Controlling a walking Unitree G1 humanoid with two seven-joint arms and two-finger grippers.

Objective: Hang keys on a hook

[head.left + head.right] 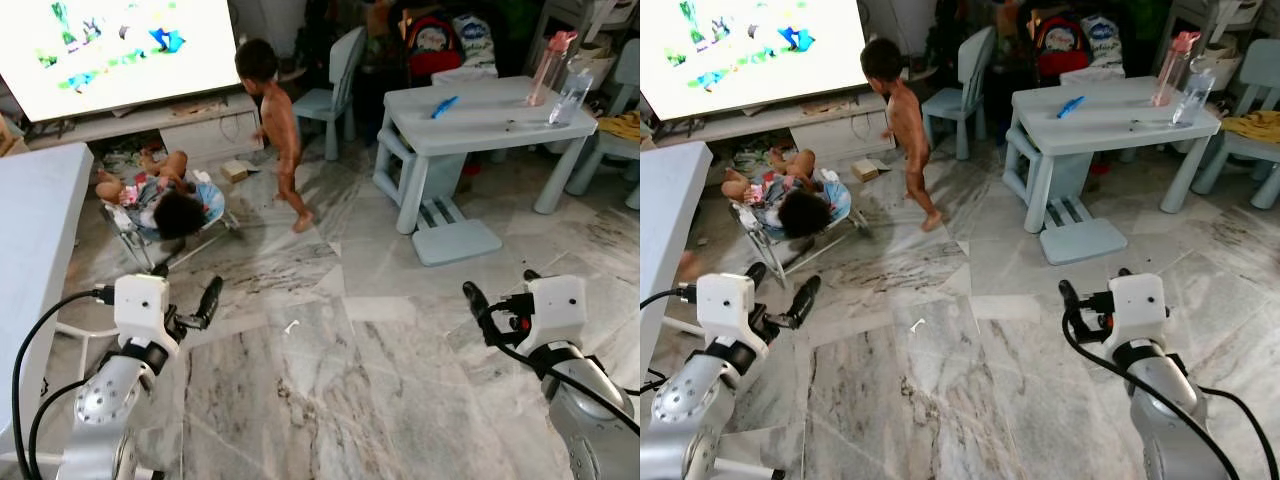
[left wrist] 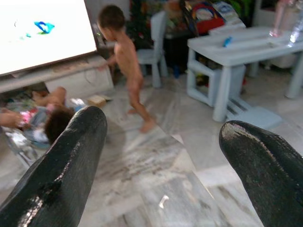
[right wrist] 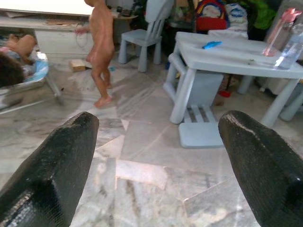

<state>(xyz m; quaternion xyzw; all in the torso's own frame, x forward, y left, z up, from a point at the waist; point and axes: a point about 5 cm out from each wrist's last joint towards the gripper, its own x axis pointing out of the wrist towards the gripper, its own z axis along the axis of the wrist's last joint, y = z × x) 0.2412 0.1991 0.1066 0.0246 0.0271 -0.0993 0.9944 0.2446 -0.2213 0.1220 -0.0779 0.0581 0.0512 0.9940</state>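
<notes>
The left claw (image 1: 205, 303) sits at the lower left of the left eye frame, its two black fingers (image 2: 61, 175) spread wide with nothing between them. The right claw (image 1: 478, 303) sits at the lower right, fingers (image 3: 258, 163) equally wide and empty. Both hover above the marble floor (image 1: 330, 380), pointing forward into the room.

No keys and no hook can be made out anywhere in these frames, so the task's thing has yet to be found. By judgement, a bunch of keys will be light, hard and loose, apt to swing and slide between smooth pads; the ring or a fob would give the surest hold, leaving the loop free to slip over a hook.

Just ahead, the floor is open, with a small white scrap (image 1: 291, 326) lying on it. At the far left edge runs a pale surface (image 1: 40, 230). Further out, a person (image 1: 275, 130) walks at the upper centre, and another lies in a bouncer seat (image 1: 165, 205) near the bright screen (image 1: 110, 45). At the upper right stands a light blue surface (image 1: 480, 115) carrying two bottles (image 1: 560, 75), a chair tipped on its back at its foot and a small chair (image 1: 335, 85) beside it. The people are the main thing to steer clear of.
</notes>
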